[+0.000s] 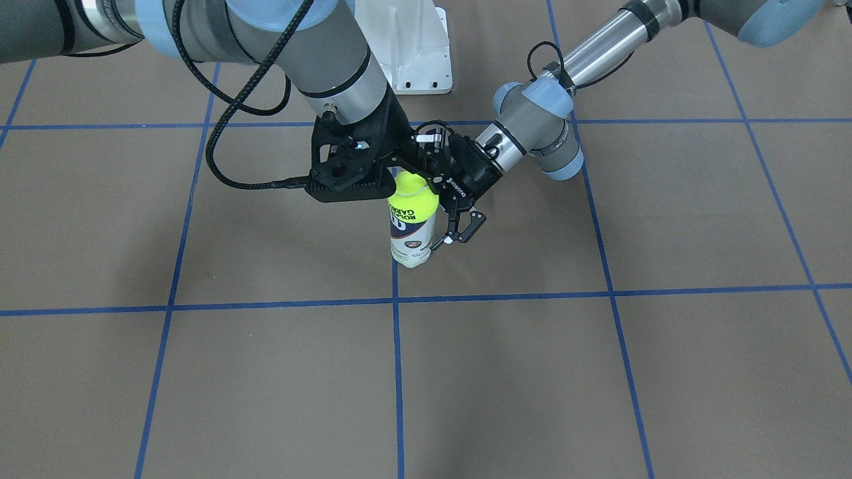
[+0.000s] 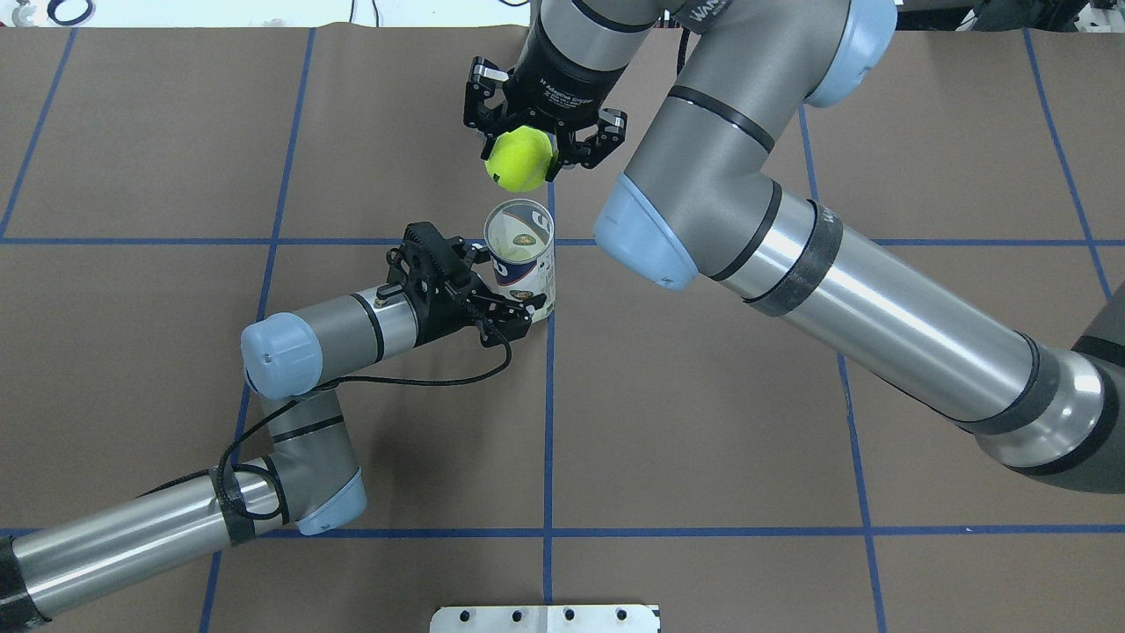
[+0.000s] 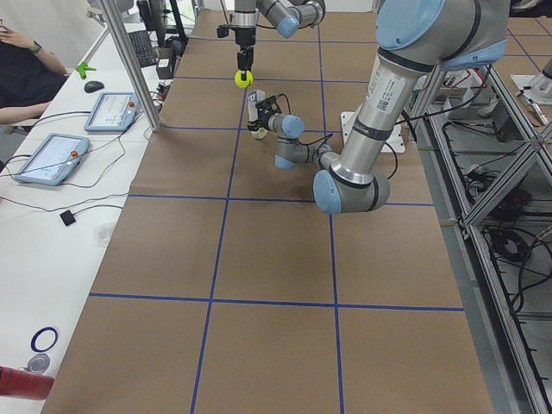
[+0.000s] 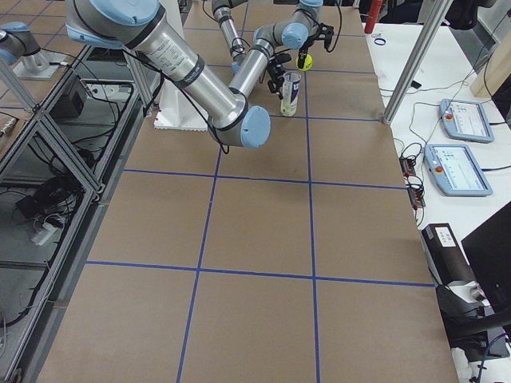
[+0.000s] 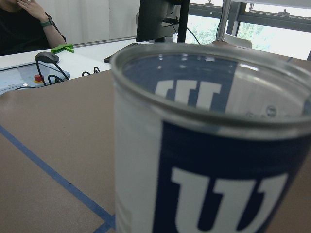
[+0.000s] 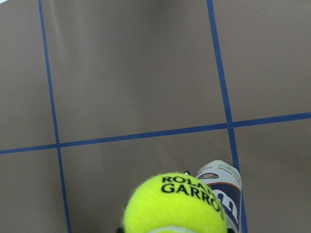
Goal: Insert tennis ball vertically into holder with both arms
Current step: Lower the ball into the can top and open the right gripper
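holder (image 2: 522,262) upright between left pincer's open fingers, tennis ball (image 2: 518,159) above in right pincer (image 2: 527,151)

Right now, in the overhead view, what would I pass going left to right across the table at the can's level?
Left arm's blue joint cap → left gripper → holder → right arm's blue joint cap. The tennis ball in the right gripper shares the holder's column, so it's left out.

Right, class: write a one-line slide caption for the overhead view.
Right hand holds a ball over the upright, open can, which stands between the left hand's open fingers.
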{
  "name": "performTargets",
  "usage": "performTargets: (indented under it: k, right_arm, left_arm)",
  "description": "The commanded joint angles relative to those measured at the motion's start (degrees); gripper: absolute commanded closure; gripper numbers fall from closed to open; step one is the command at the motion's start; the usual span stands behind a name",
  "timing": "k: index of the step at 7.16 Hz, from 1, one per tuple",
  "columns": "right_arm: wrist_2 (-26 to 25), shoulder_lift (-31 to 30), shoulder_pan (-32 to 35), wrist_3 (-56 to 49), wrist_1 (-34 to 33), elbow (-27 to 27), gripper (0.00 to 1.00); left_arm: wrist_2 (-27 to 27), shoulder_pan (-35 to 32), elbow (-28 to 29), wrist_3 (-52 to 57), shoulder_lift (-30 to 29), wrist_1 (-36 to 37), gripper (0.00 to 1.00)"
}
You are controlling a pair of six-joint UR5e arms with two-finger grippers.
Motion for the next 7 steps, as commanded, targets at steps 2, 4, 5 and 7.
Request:
performTargets:
  k: [2, 4, 5, 7]
  right_arm:
    - [-0.34, -0.4, -1.88, 0.0, -1.31, 0.17, 1.0]
    - [-0.17, -0.4, -2.24, 0.0, -1.93, 0.26, 1.0]
    - [-0.08, -0.4, -2.24, 0.0, -1.93, 0.26, 0.99]
    - [0.01, -0.57, -2.33, -0.08, -1.93, 0.26, 0.54]
  left_arm:
    - [0.0, 0.0, 0.06, 0.0, 0.06, -0.07, 0.01]
    - [0.0, 0.0, 0.06, 0.0, 0.32, -0.07, 0.01]
    - [0.0, 0.0, 0.14, 0.0, 0.41, -0.15, 0.01]
    - [0.0, 0.0, 0.06, 0.0, 0.41, -0.15, 0.01]
